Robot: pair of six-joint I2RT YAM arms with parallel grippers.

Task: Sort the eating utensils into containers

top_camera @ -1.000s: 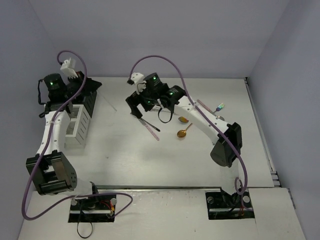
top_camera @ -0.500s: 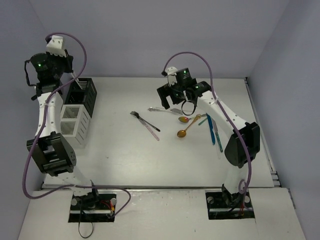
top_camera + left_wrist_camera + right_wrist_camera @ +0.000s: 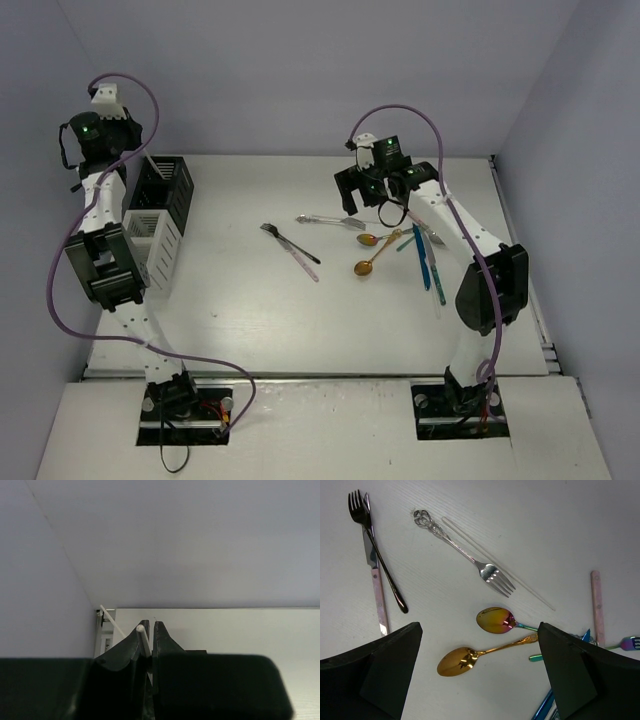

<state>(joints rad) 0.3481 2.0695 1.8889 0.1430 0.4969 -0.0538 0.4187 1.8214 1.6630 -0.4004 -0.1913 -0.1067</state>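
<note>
L gripper (image 3: 150, 625): raised at far-left corner, above the black caddy (image 3: 165, 190). Fingers pressed together, pinching a thin pale stick (image 3: 142, 632), tip poking just past the fingertips. Top view: stick slants down toward black caddy; can't tell if its lower end is inside. White caddy (image 3: 150, 245) stands upright right against the black one, on its near side.

R gripper (image 3: 365, 198): fingers spread wide, holding nothing, hovering over the utensil cluster at centre-right of the table (image 3: 230, 320).

Under it, per wrist cam:
- silver fork (image 3: 465, 552) w/ ornate handle, clear stick (image 3: 495, 562) lying alongside
- iridescent spoon (image 3: 495, 620) and gold spoon (image 3: 465, 660) just nearer, handles meeting
- to the left: black fork (image 3: 375, 550) lying across pink-handled knife (image 3: 377, 595)
- to the right: pink-handled piece (image 3: 596, 605), w/ blue-handled pieces (image 3: 428, 262) near it

All flat on table.
</note>
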